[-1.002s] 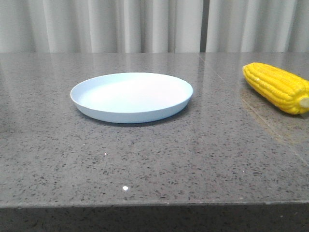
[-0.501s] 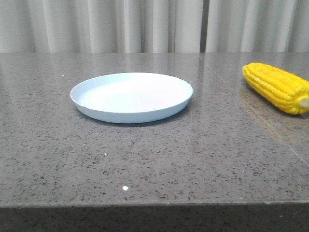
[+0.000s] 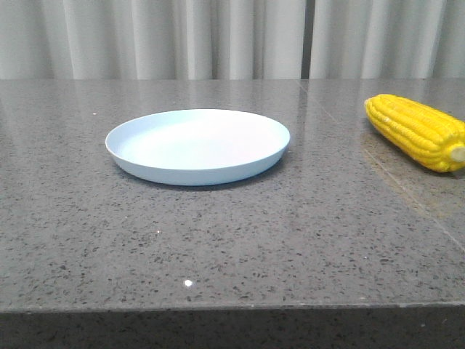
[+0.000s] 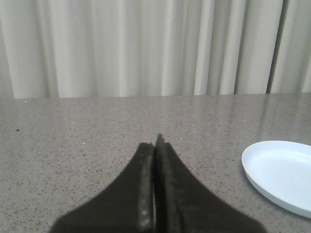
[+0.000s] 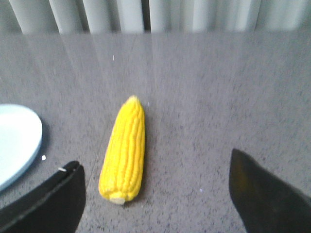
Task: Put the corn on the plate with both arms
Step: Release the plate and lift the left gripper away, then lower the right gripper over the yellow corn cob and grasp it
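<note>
The yellow corn (image 3: 418, 131) lies on the table at the far right, its pale cut end toward me. The pale blue plate (image 3: 197, 145) sits empty near the table's middle. Neither gripper shows in the front view. In the right wrist view my right gripper (image 5: 154, 160) is open wide, and the corn (image 5: 124, 150) lies just ahead of it, nearer one finger, with the plate's rim (image 5: 29, 141) off to the side. In the left wrist view my left gripper (image 4: 154, 143) is shut and empty over bare table, with the plate (image 4: 282, 174) off to one side.
The grey speckled stone table (image 3: 240, 240) has its front edge close to the camera. Pale curtains (image 3: 218, 36) hang behind the table's far edge.
</note>
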{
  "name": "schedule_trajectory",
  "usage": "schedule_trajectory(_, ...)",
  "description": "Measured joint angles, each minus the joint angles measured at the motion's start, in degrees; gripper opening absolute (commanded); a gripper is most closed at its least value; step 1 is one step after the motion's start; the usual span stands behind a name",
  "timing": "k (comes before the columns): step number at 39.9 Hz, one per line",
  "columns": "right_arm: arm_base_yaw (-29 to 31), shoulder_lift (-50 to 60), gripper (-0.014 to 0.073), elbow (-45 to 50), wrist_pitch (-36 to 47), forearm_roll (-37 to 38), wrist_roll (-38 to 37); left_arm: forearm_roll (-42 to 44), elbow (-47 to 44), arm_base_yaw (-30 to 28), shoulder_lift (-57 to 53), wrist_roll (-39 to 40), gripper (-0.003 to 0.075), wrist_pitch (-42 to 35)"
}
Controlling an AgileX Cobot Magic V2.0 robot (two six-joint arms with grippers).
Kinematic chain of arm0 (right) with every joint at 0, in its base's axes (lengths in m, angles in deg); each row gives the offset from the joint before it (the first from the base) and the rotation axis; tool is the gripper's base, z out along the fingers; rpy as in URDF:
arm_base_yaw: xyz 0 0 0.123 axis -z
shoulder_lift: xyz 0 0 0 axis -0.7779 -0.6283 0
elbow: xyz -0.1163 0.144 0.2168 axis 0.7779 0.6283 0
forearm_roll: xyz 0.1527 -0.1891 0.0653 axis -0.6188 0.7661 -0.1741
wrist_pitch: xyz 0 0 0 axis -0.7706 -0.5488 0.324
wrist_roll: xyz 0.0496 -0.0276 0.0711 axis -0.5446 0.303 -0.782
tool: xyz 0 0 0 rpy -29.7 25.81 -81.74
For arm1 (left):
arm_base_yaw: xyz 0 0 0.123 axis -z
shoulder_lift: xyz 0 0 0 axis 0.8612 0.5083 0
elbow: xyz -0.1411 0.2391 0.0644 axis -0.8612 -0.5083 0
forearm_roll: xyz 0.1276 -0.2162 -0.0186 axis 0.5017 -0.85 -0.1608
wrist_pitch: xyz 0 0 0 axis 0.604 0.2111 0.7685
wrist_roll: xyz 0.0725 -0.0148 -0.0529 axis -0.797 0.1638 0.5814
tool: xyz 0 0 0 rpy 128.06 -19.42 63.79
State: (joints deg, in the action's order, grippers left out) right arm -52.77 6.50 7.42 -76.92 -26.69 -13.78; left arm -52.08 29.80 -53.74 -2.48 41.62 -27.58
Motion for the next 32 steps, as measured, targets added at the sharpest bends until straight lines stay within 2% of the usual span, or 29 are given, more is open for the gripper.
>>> schedule_trajectory(9, 0.00, -19.23, 0.0624, -11.56, -9.03, -0.52, 0.00, 0.04, 0.00, 0.00, 0.00, 0.00, -0.0020, 0.00)
schedule_trajectory(14, -1.92, -29.79, 0.0624, -17.28, -12.12, -1.13, 0.00, 0.04, 0.00, 0.00, 0.00, 0.00, -0.0020, 0.00)
schedule_trajectory(20, -5.08, -40.74, 0.0624, -22.09, -12.99, -1.79, 0.00, 0.13, 0.00, 0.00, 0.00, 0.00, -0.0020, 0.00)
schedule_trajectory(27, -5.99, -50.19, 0.0623, -25.63, -13.09, -3.29, 0.00, 0.13, 0.00, 0.00, 0.00, 0.00, -0.0020, 0.00)
schedule_trajectory(32, -5.99, -54.62, 0.0564, -27.11, -13.09, -3.64, 0.00, 0.13, 0.00, 0.00, 0.00, 0.00, -0.0020, 0.00)
